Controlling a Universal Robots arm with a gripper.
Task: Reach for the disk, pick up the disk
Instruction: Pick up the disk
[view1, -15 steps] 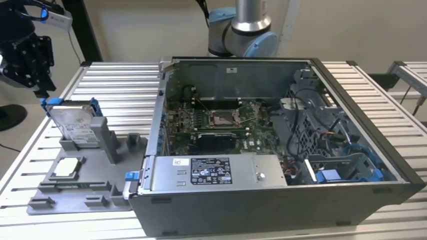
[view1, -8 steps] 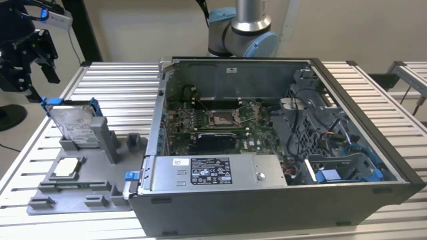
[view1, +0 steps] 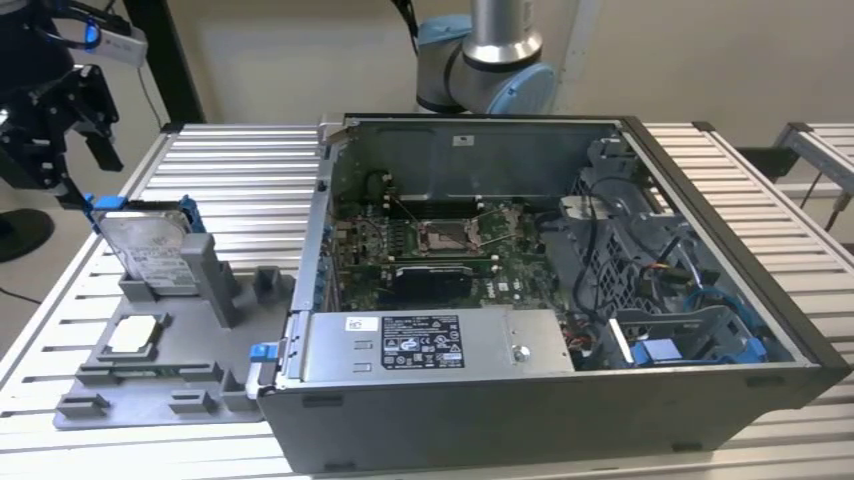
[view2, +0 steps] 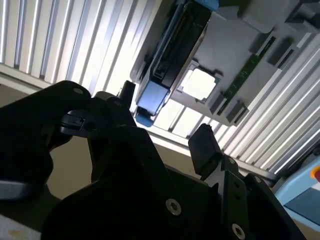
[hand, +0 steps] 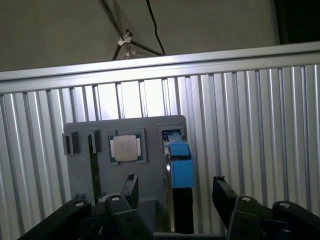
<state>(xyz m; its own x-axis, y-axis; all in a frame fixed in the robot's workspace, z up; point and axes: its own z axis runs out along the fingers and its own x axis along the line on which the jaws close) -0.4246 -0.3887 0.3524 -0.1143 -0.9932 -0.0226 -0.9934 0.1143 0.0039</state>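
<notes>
- The disk (view1: 144, 248) stands upright on its edge in a slot of the grey fixture tray (view1: 200, 345), to the exterior view's left of the open computer case (view1: 534, 430). Judged purpose: this seating leaves the upper edge and both broad faces free for a grasp from above.
- Bright blue side rails frame the disk. In both wrist views it presents edge-on.
- The tool (view1: 78, 160) hovers above the disk, slightly to the far left of it, without contact. Its jaws stand apart and hold nothing.
- In the first wrist view the fingers (hand: 131, 186) sit one to each side of the disk's thin edge. I judge this to be an alignment across the disk's thickness.
- The small square chip (view1: 134, 335) lies flat in its own recess on the tray, nearer than the disk and apart from it.
- The slatted metal tabletop (view1: 240, 170) carries both tray and case.
- Markings: a white printed label covers the disk's broad face, and a black-and-white sticker sits on the long grey metal box (view1: 427, 345) at the case's near edge. The print on either cannot be made out.
</notes>
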